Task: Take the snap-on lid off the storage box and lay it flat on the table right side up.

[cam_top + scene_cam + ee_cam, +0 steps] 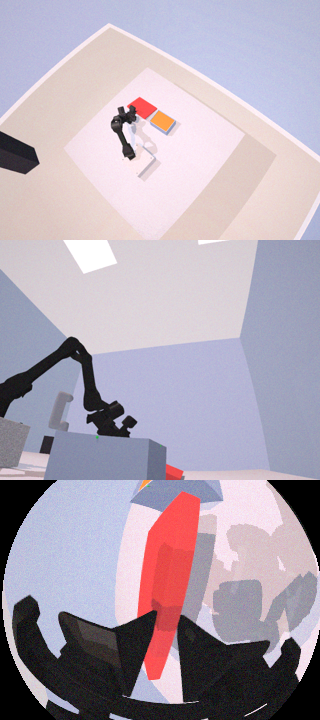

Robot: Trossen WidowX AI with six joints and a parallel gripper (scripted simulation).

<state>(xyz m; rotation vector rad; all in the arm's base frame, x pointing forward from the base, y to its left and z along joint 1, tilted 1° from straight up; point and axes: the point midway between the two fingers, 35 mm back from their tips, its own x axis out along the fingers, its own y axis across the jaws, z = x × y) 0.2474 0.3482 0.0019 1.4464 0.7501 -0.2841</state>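
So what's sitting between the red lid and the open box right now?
Nothing: in the top view only a narrow strip of bare table separates the red lid, gripped by the pincer, from the box.

Lid (142, 107) held tilted above the bench (196, 144) just beside the open box (162, 121), pincer (132, 113) clamped on the lid's near edge
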